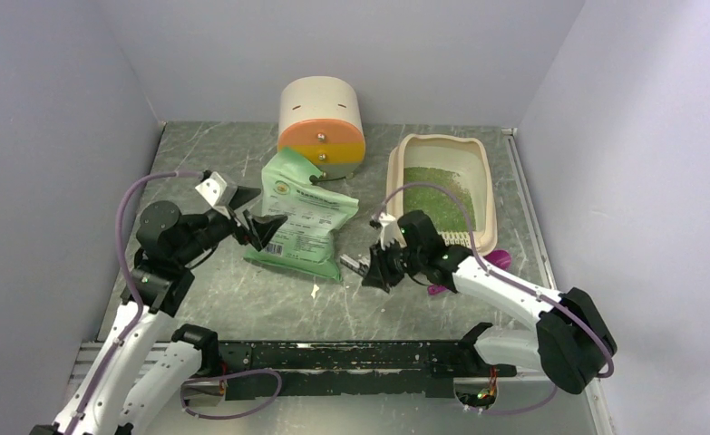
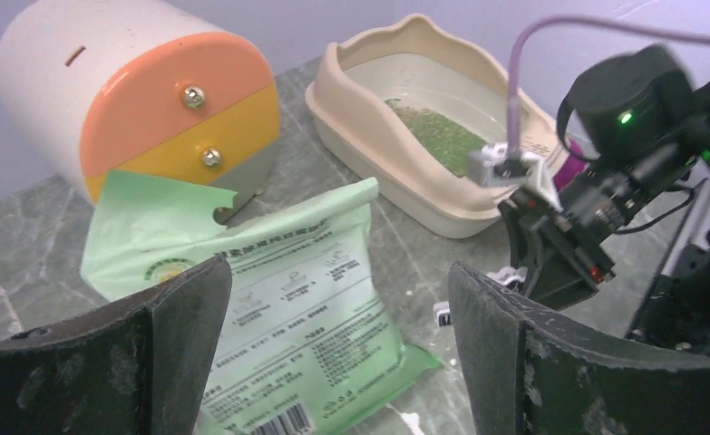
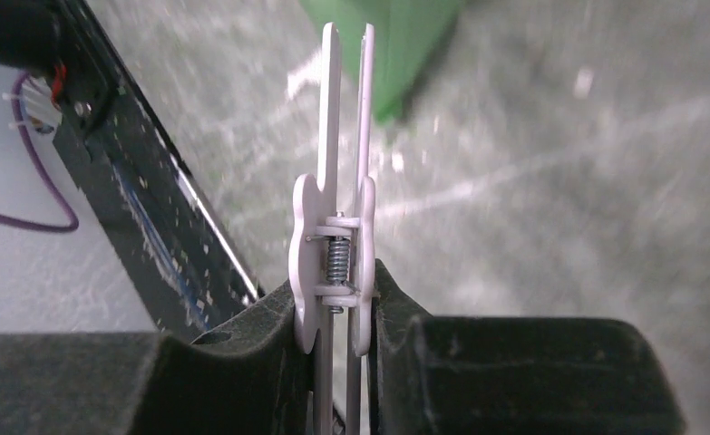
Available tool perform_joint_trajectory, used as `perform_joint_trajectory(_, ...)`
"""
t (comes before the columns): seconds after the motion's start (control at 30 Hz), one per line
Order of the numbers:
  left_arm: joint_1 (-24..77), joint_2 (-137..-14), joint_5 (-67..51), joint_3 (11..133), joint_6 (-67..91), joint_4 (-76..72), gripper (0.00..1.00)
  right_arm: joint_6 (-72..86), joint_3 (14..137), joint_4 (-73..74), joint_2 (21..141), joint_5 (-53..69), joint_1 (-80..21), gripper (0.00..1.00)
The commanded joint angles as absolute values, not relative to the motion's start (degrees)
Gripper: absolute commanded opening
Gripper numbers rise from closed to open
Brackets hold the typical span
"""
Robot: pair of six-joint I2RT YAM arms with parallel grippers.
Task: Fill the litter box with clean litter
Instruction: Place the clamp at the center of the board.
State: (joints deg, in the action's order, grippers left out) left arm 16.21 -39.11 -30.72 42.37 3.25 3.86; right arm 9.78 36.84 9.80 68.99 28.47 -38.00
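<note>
The beige litter box (image 1: pixel 488 172) stands at the back right, with a patch of light-green clean litter (image 1: pixel 438 195) inside. It also shows in the left wrist view (image 2: pixel 369 163), as does the litter (image 2: pixel 442 136). My left gripper (image 1: pixel 253 223) is open and empty, hovering at the left edge of the green printed bag (image 1: pixel 306 222). In its wrist view the gripper (image 2: pixel 342 335) has the bag (image 2: pixel 287 299) between its spread fingers. My right gripper (image 1: pixel 374 269) is shut on a white spring clip (image 3: pixel 342 181) just right of the bag's near corner.
The round beige-and-orange drawer unit (image 1: pixel 322 127) stands behind the bag. A magenta scoop (image 1: pixel 499 261) lies by the litter box's near end, partly hidden by my right arm. A black rail (image 1: pixel 351 355) runs along the near edge. Walls close in on three sides.
</note>
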Motion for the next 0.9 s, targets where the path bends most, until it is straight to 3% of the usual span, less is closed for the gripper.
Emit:
perform_joint_trajectory(0.0,15.82,-35.10,-32.67,39.92,9.30,5.04,0.93,19.56,30.98,14.88,65.54,29.71,-38.10,0.08)
perform_joint_trajectory(0.47,15.82,-32.72,-32.94,41.41,10.24,9.66,0.93,25.20,27.89,17.72,68.40,25.44,-38.97,0.25)
perform_joint_trajectory(0.7,15.82,-32.68,-33.08,41.65,9.87,10.21,0.93,25.89,29.76,20.61,70.53,21.19,-39.61,0.52)
perform_joint_trajectory(0.87,15.82,-32.86,-32.48,42.07,8.53,11.63,0.93,26.98,33.63,25.15,66.77,13.12,-39.72,0.56)
